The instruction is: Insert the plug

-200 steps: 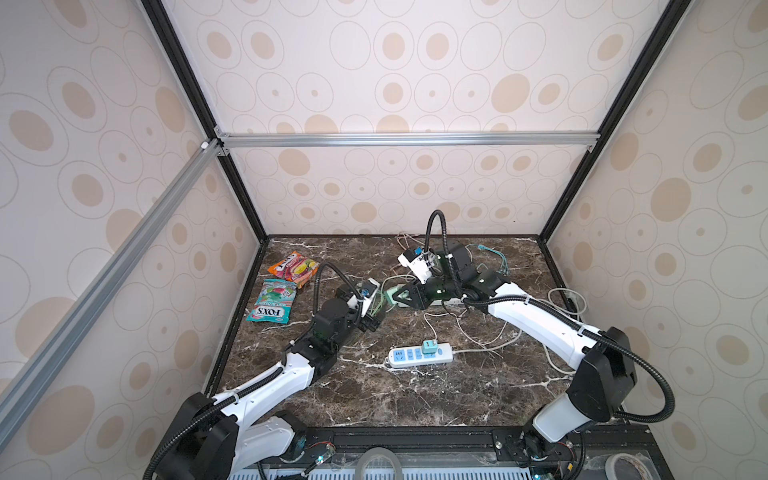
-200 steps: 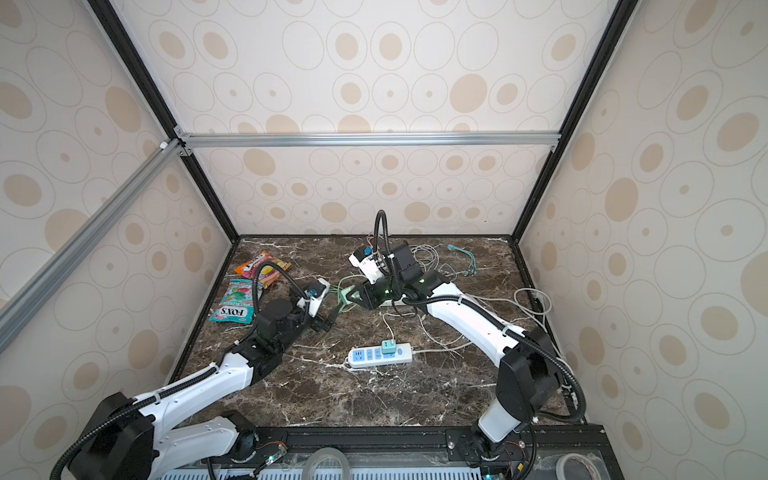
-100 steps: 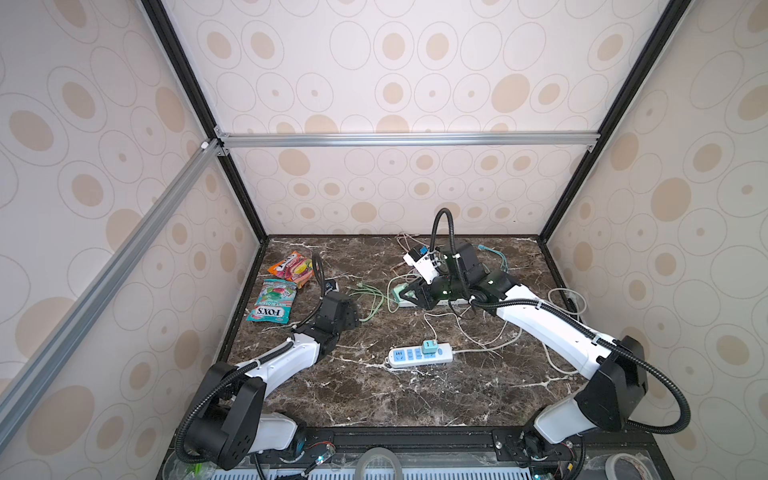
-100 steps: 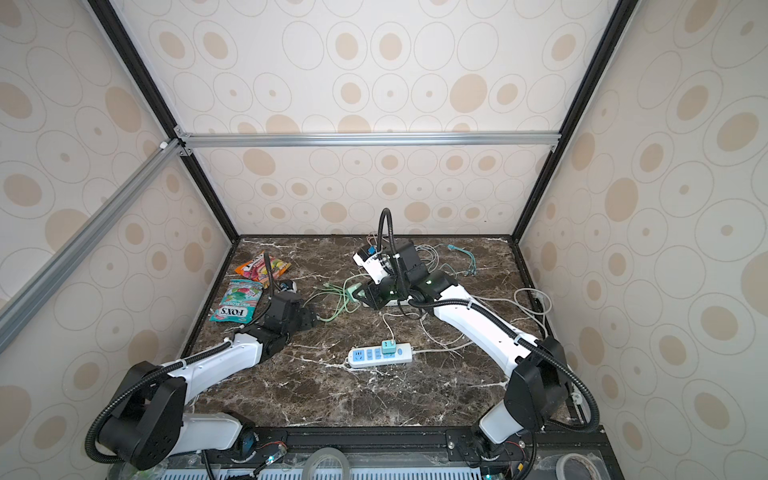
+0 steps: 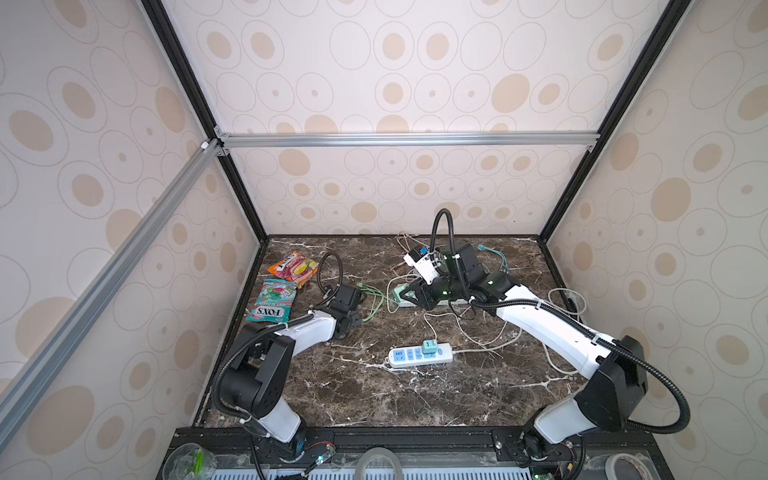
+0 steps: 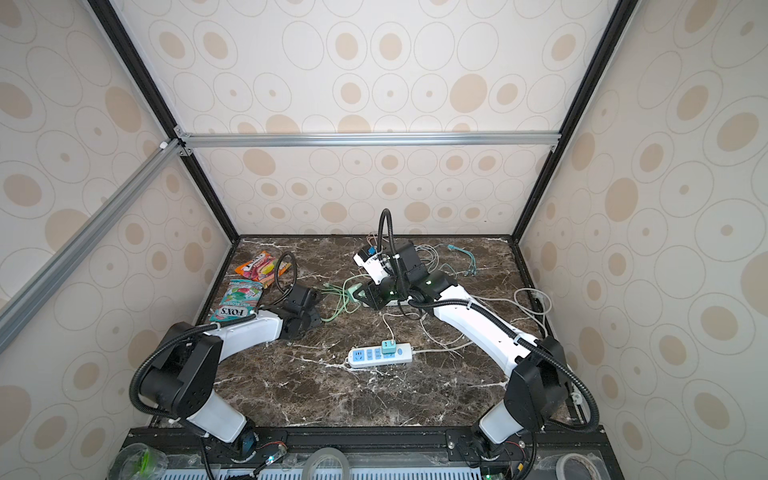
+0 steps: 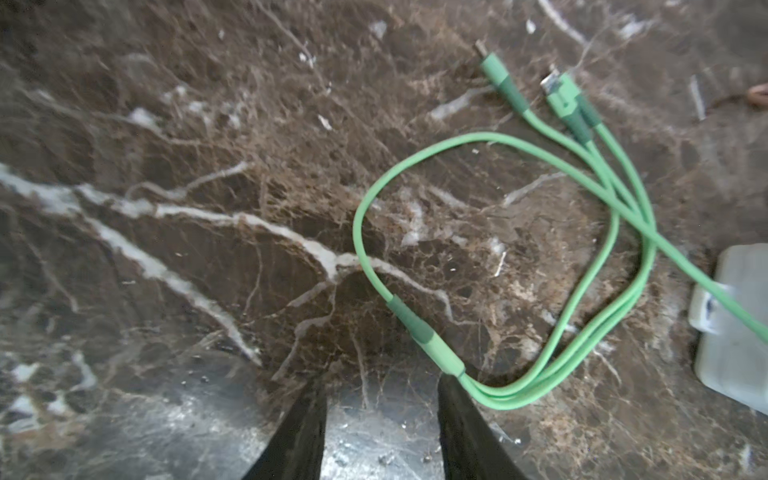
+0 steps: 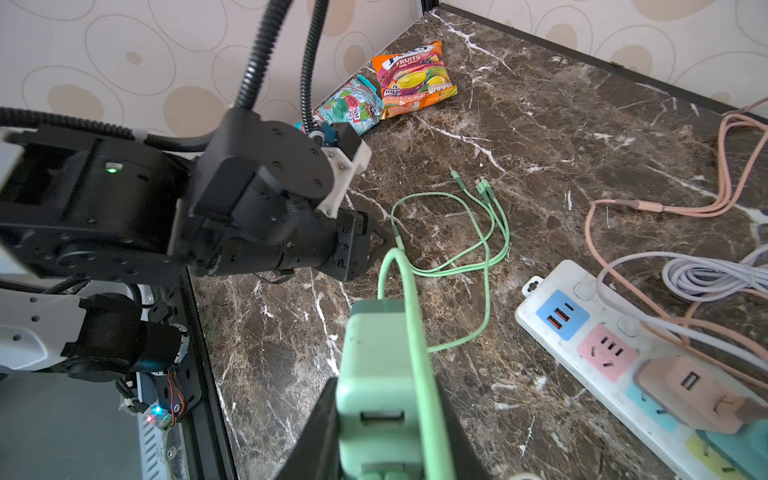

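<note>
Green charger [image 8: 374,345] is pinched between the fingers of the right gripper [image 8: 386,388]. It's held off the table, just beside the blue-socket end of the power strip [image 8: 582,291] and not touching it. One USB port on the charger faces the wrist camera and is empty.

Green cable [image 8: 484,249] arches over the charger's top and runs down its side. Can't tell if it's plugged into the charger. The rest of the cable lies in loose loops on the marble table [image 8: 540,145], on the side of the charger away from the strip. Its connector ends are fanned out at the far edge of the loop.

Left gripper [image 7: 380,386] sits low over the table at that loop, farther from the strip than the charger. Its jaws are spread with bare marble between them and nothing gripped. The cable's thick sleeve [image 7: 428,340] ends right at one fingertip; contact unclear.

On the strip:
- pink charger [image 8: 690,390] sits on it
- pink cable [image 8: 615,203] and white cable [image 8: 706,274] are draped across it

Second power strip [image 5: 445,353], with a teal charger [image 5: 430,345] in it, lies nearer the arm bases, well apart from the first strip. Two candy bags [image 5: 272,301] lie by the left wall, well away from the strip.
</note>
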Tool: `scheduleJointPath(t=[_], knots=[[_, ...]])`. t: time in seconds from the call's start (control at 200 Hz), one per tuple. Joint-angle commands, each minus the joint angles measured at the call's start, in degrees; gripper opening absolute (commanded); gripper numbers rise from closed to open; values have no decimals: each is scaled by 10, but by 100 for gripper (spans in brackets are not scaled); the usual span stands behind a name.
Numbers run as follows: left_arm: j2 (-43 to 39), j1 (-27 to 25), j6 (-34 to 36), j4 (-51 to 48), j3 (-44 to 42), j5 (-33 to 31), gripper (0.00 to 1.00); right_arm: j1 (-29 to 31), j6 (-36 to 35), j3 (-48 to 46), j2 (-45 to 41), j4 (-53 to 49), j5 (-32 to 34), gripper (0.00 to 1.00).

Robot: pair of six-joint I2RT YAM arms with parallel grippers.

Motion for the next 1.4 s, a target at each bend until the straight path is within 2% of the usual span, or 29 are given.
scheduleJointPath(t=[0.0, 0.275, 0.46, 0.61, 0.815, 1.165, 1.321, 1.396], knots=[[27, -6, -29, -49, 37, -7, 43, 2, -10, -3, -12, 3, 2, 0], [57, -22, -26, -53, 69, -40, 46, 2, -18, 2, -10, 3, 0, 0], [5, -23, -45, -32, 51, -66, 46, 2, -25, -4, -14, 2, 4, 0], [-28, -22, -50, 6, 19, -66, 52, 2, -26, -12, -18, 2, 6, 0], [43, -24, -33, -22, 55, -39, 49, 2, -24, -20, -25, 6, 7, 0], [105, -33, -18, -9, 73, -24, 49, 2, -17, -40, -42, 14, 13, 0], [66, -33, -18, -3, 69, -44, 50, 2, -16, -40, -41, 15, 13, 0], [39, -33, -13, 8, 67, -49, 53, 2, -16, -39, -40, 15, 12, 0]])
